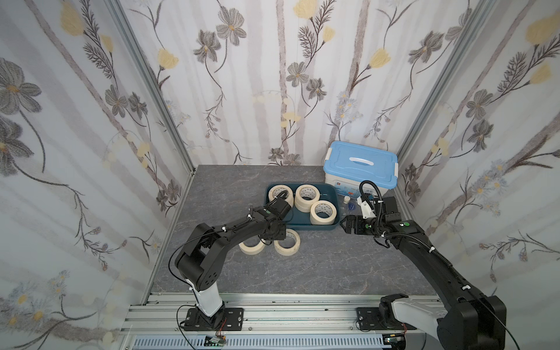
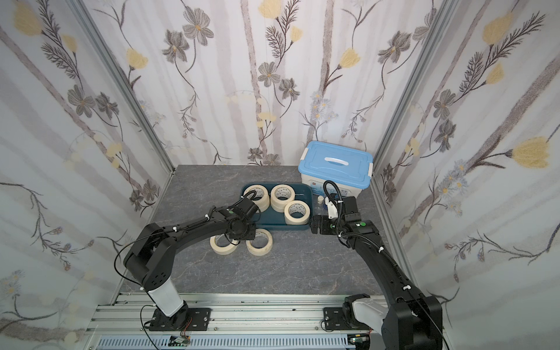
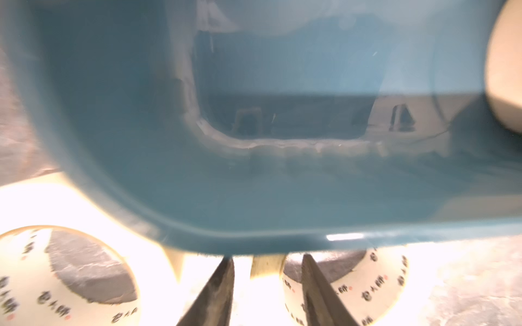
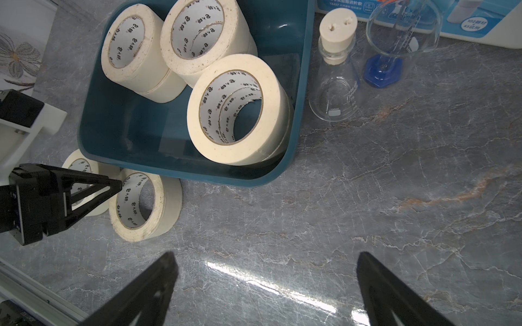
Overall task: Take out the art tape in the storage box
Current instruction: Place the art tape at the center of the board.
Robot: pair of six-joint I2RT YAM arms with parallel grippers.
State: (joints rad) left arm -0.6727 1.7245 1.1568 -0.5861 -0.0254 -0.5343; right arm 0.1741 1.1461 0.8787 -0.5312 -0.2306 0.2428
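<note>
"YXA37", "102" on white bin (image 4: 466, 17) label

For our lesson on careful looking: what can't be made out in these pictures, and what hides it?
Whether the left gripper grips the tape roll: left wrist view, blur and glare.
Both top views: left gripper mostly hidden under left arm.
Print on white bin: too small in top views; cut off in right wrist view.

Tape both in the box and out of it

Stacks of art tape (image 1: 323, 212) sit in the storage box (image 1: 303, 228); two loose rolls (image 1: 287, 242) lie on the table (image 1: 333, 272) just before it (side by side), lidded bin (image 1: 360, 165) behind-right.
</note>
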